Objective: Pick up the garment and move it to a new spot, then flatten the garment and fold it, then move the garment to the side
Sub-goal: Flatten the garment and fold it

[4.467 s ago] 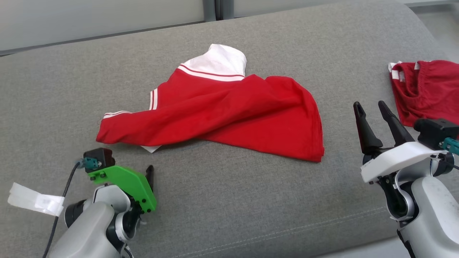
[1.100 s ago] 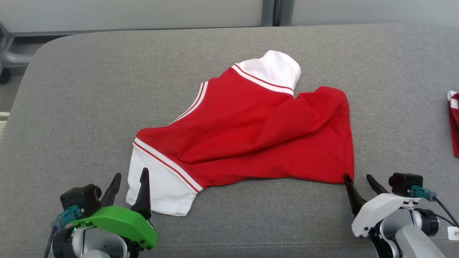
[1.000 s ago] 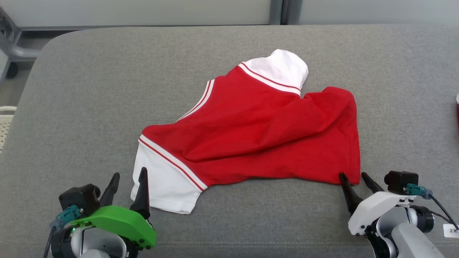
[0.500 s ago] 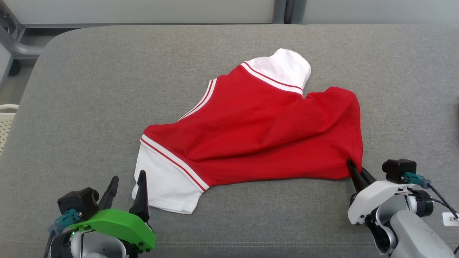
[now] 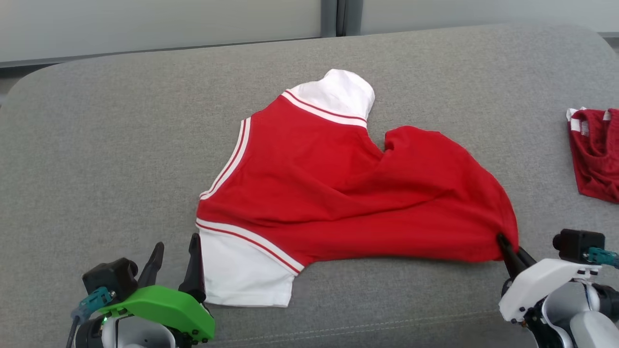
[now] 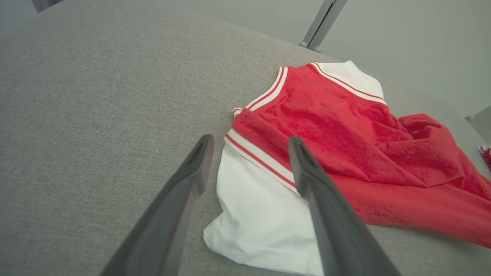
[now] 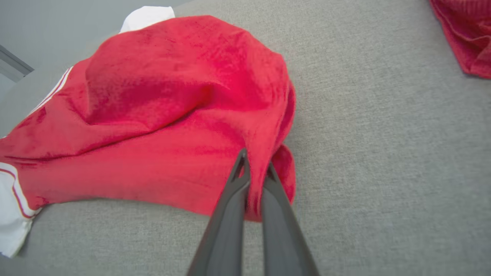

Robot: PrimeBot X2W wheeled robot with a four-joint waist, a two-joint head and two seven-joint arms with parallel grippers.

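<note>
The shirt (image 5: 348, 193) lay rumpled mid-way across the grey cushion (image 5: 96, 145). It was soft red knit with white sleeves and striped trim, and its body was bunched in one thick fold. The right hand (image 5: 508, 244) was pinching the hem corner (image 7: 285, 172). The left hand (image 5: 176, 245) stood spread just beside the white sleeve (image 5: 242, 275). To flatten the shirt well, the left hand should probably pinch that sleeve side, then both should draw apart low and gently. Another red garment (image 5: 597, 154) lay well apart on the right.
</note>
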